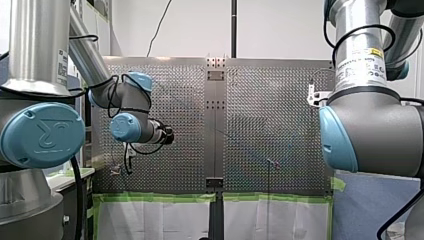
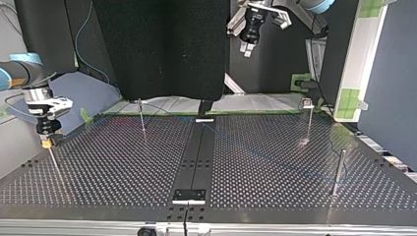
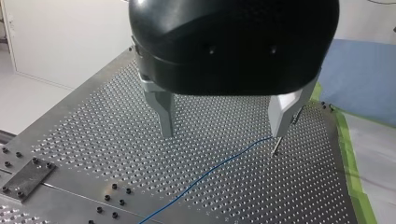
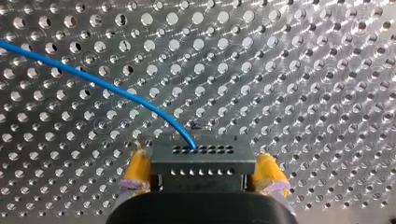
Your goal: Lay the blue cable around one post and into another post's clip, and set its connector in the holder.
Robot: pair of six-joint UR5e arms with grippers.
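Observation:
The thin blue cable (image 4: 100, 84) curves over the perforated table (image 4: 303, 70) into a black connector (image 4: 201, 161). My right gripper (image 4: 203, 179) is shut on that connector, a yellow pad (image 4: 137, 170) against each side. In the top view this gripper (image 2: 46, 141) is low at the table's left edge. My left gripper (image 3: 223, 134) hangs open and empty above the plate. The cable (image 3: 210, 170) passes under it to a thin post (image 3: 276, 147) beside one finger. In the top view my left gripper (image 2: 247, 48) is high at the back.
A slim post (image 2: 141, 115) stands at the top view's back left. A clip-topped post (image 2: 309, 120) stands at the back right and a thicker post (image 2: 338, 172) at the near right. A dark centre strip (image 2: 194, 162) splits the table. Green tape (image 1: 155, 197) lines one edge.

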